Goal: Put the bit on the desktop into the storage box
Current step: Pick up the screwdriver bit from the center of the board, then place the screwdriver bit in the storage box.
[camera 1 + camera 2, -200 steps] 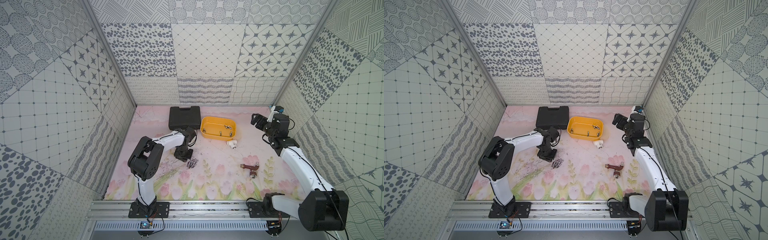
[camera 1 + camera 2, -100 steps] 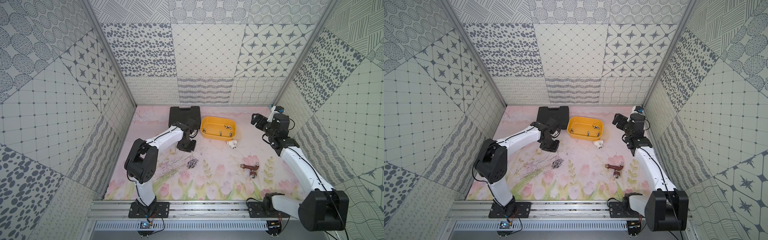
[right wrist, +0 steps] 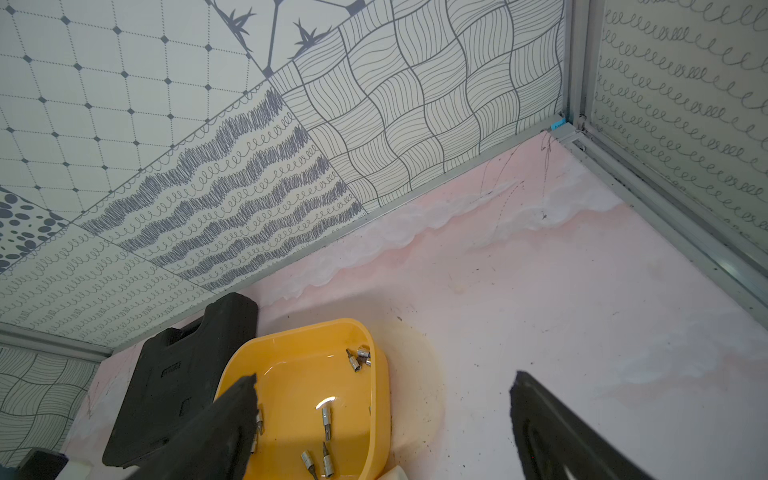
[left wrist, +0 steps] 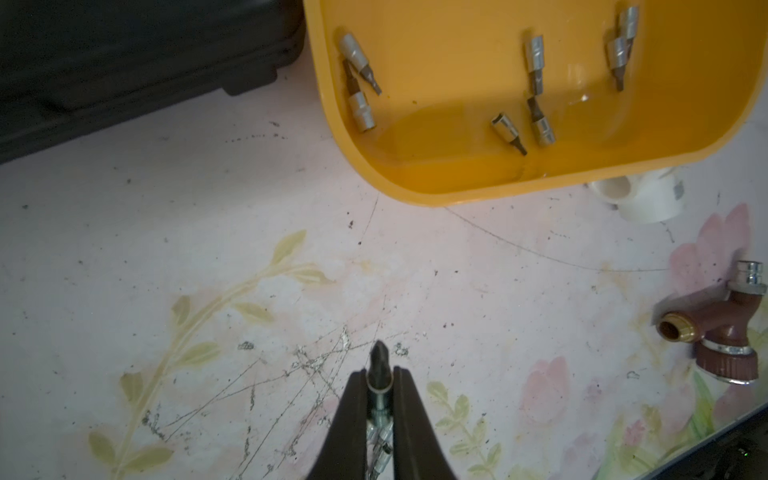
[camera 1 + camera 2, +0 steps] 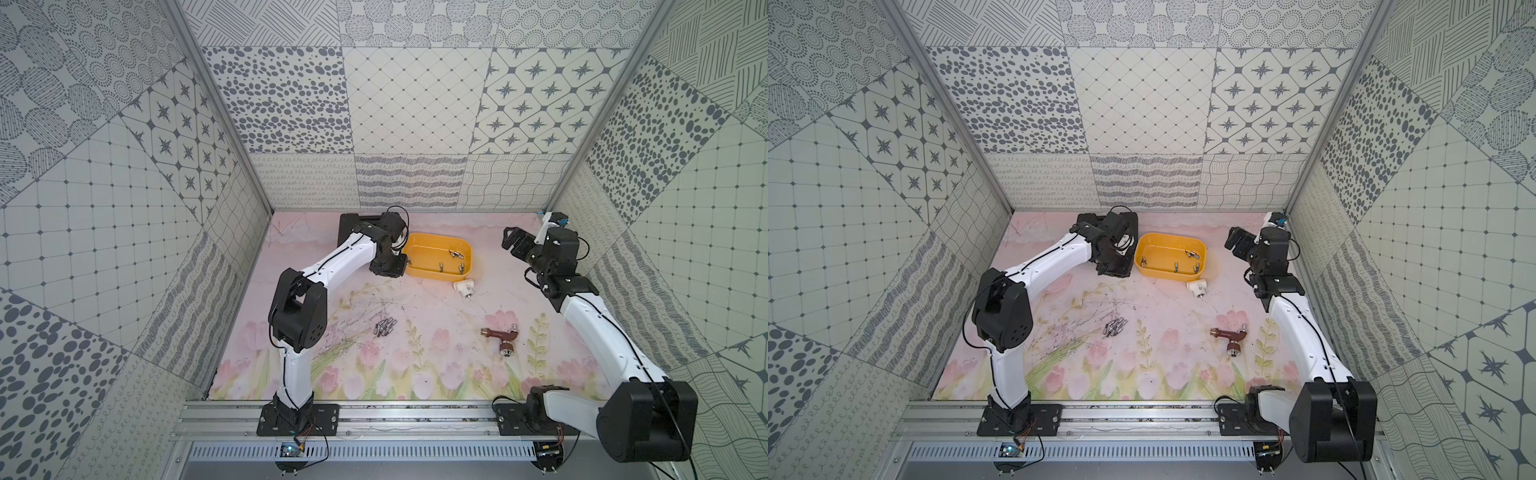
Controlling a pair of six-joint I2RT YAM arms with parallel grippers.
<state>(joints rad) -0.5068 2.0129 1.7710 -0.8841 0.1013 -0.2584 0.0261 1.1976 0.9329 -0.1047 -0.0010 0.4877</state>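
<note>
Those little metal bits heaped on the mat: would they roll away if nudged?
Probably. The bits look round-bodied and smooth, so a nudge would likely scatter them. They seem to be stiff metal, so likely heavy for their size. The shiny finish may make them slippery to pinch.

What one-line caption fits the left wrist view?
Left gripper shut on a small steel bit, short of the shallow yellow plastic storage box holding loose bits.

My desk (image 5: 440, 365), a pink mat printed with tulips and scratched grey toward its middle, sits boxed in by walls (image 5: 407, 104) of grey-on-white patchwork, dots at eleven o'clock, diamond grid at twelve, stars at one, with aluminium corner posts (image 5: 216, 104) and a metal rail (image 5: 415, 417) at six, evenly lit.
</note>
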